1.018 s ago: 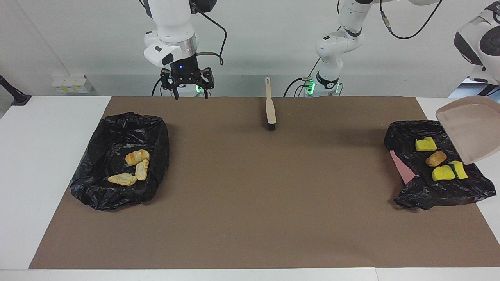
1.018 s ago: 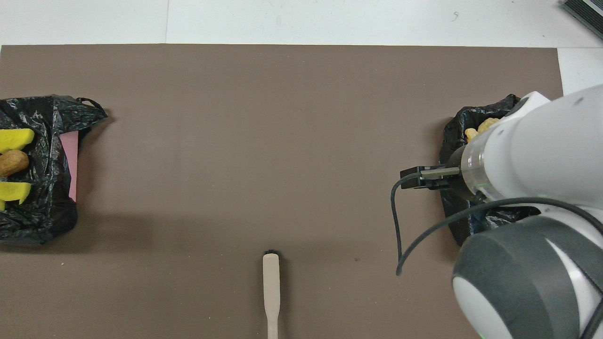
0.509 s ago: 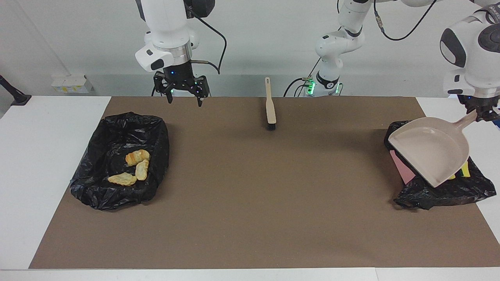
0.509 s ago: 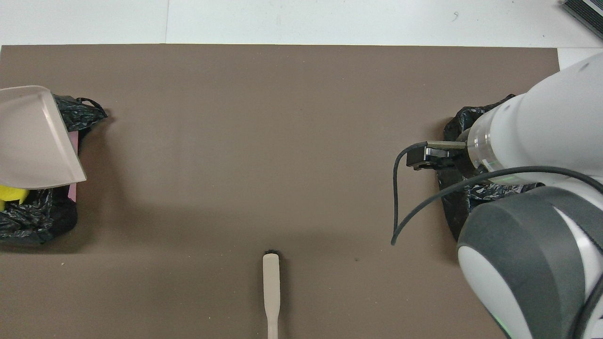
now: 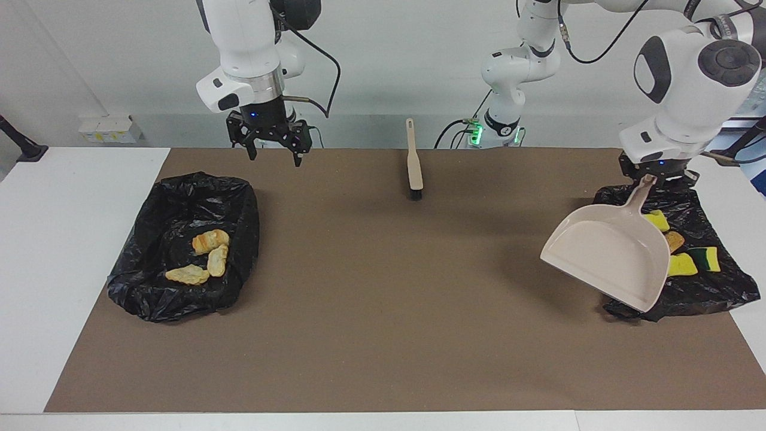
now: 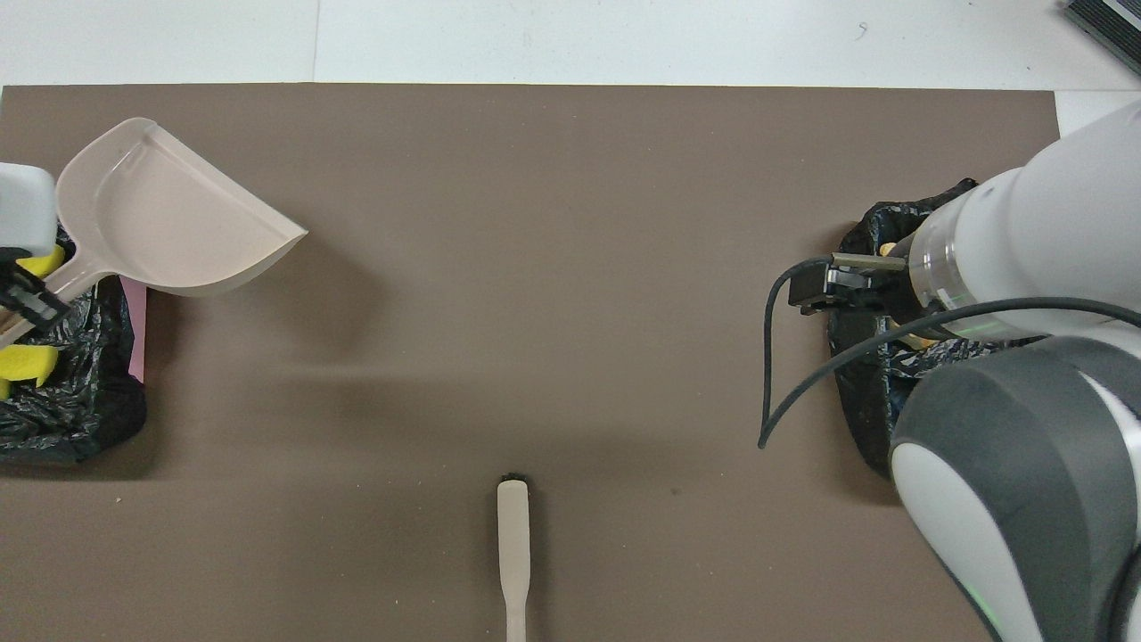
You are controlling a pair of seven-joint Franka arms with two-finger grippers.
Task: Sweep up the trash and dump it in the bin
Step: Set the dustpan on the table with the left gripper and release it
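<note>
Already bare of scraps across the whole brown mat (image 5: pixel 389 299), so probably close to finished.

Holding everything now, two black bin bags: one at the right arm's end (image 5: pixel 173 287), one at the left arm's end (image 5: pixel 706 287), with a pink edge (image 6: pixel 135 312) showing under the latter.

Swung round within the last second: the beige dustpan (image 5: pixel 604 254), earlier raised off at the table's edge, then over the bag, now tilted mouth-down above the mat just beside that bag. Empty inside, so likely already tipped out and on its way to being set down. Carried from above the bag's robot-side edge, wrist pointing down, by the left gripper (image 5: pixel 649 173), clamped tight on the handle's middle.

Untouched throughout: the brush (image 5: pixel 414 167), flat on the mat midway between the arms, close to the robots, bristles pointing away from them.

Lying in the bag at the right arm's end, three tan-orange bread lumps (image 5: pixel 206 257). Resting in the other bag, partly hidden by the pan, the yellow sponge chunks (image 5: pixel 682 263) and the brown nugget (image 5: pixel 675 240).

Shifted slightly toward its own end of the table: the right gripper (image 5: pixel 272 152), hanging above the mat by the bread bag, fingers spread wide, gripping nothing, waiting.
</note>
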